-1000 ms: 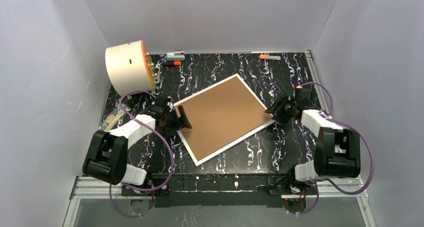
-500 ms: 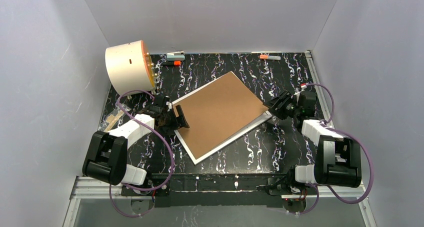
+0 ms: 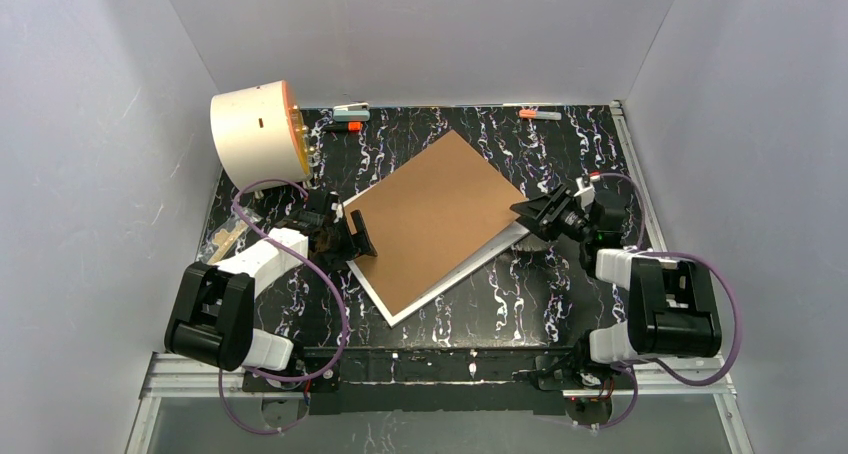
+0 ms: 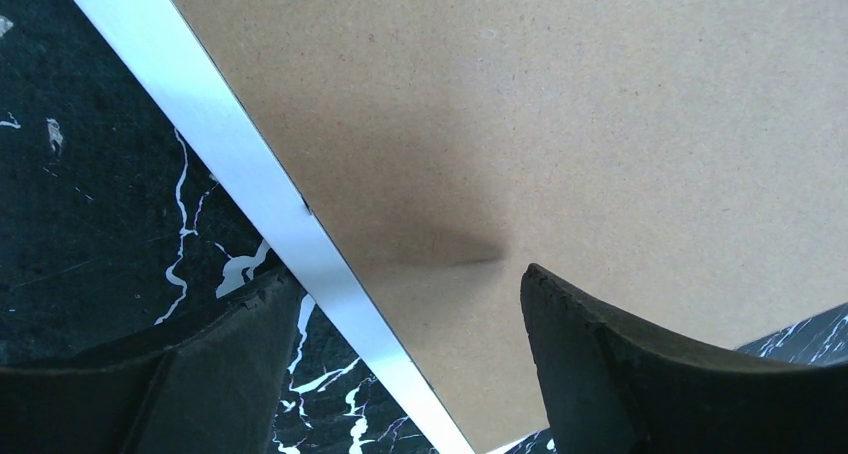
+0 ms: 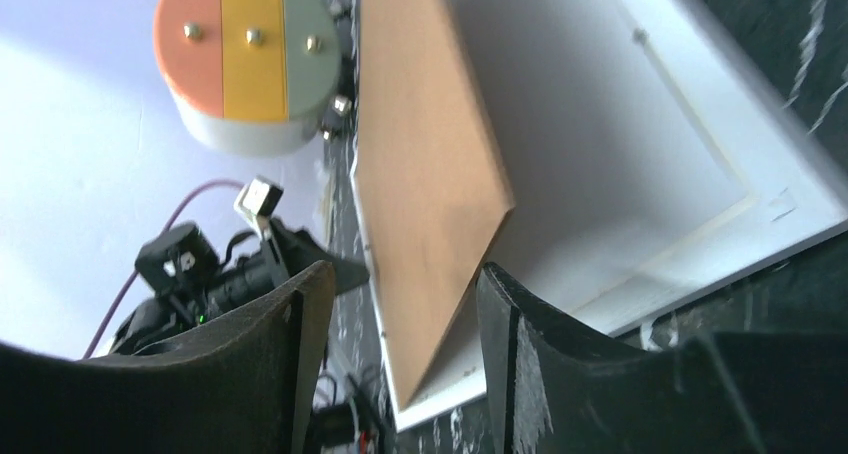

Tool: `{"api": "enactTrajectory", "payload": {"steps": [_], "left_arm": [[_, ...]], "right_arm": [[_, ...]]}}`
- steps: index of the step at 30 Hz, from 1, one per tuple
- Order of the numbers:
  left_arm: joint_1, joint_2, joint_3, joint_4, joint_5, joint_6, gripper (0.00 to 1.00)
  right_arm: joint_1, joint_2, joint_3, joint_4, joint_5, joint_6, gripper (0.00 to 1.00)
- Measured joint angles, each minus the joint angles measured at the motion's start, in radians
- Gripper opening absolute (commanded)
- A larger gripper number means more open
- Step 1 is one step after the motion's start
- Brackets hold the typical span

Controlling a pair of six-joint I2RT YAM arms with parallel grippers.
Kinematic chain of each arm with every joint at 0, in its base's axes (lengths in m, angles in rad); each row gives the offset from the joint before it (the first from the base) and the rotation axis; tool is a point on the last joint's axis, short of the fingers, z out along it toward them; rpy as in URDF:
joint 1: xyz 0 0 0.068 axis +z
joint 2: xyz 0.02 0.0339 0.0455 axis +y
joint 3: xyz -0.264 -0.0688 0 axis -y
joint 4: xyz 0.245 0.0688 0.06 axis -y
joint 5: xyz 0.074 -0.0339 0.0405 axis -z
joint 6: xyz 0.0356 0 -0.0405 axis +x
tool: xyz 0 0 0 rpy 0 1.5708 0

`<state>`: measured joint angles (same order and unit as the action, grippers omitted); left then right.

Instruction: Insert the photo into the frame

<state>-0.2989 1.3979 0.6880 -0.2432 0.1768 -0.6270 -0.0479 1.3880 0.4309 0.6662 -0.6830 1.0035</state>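
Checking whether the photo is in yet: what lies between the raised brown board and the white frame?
A pale flat sheet, likely the photo face down: the right wrist view shows it under the brown board, inside the frame.

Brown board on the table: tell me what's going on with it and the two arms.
The right gripper has the brown backing board tilted up off the white frame, its raised edge between the fingers. Whether they clamp it is unclear. The left gripper sits open astride the frame's opposite edge. A pale sheet shows under the board, likely the photo face down, so it is probably already in.
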Motion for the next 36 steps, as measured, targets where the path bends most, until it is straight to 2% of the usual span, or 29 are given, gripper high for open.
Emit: {"api": "enactTrajectory", "payload": {"steps": [7, 15, 26, 33, 36], "left_arm": [[0.001, 0.001, 0.000, 0.000, 0.003, 0.007, 0.78], [0.001, 0.001, 0.000, 0.000, 0.003, 0.007, 0.78], [0.001, 0.000, 0.000, -0.002, -0.007, 0.005, 0.77], [0.001, -0.001, -0.001, -0.003, -0.013, 0.003, 0.77], [0.000, -0.005, -0.001, -0.006, -0.018, 0.003, 0.81]], "right_arm": [[0.020, 0.071, -0.030, 0.075, -0.108, 0.047, 0.63], [0.024, 0.093, -0.030, 0.075, -0.114, 0.006, 0.62], [0.038, 0.070, -0.016, -0.139, -0.032, -0.131, 0.63], [0.038, 0.069, 0.031, -0.234, 0.011, -0.160, 0.63], [0.038, 0.054, 0.076, -0.337, 0.053, -0.175, 0.64]]}}
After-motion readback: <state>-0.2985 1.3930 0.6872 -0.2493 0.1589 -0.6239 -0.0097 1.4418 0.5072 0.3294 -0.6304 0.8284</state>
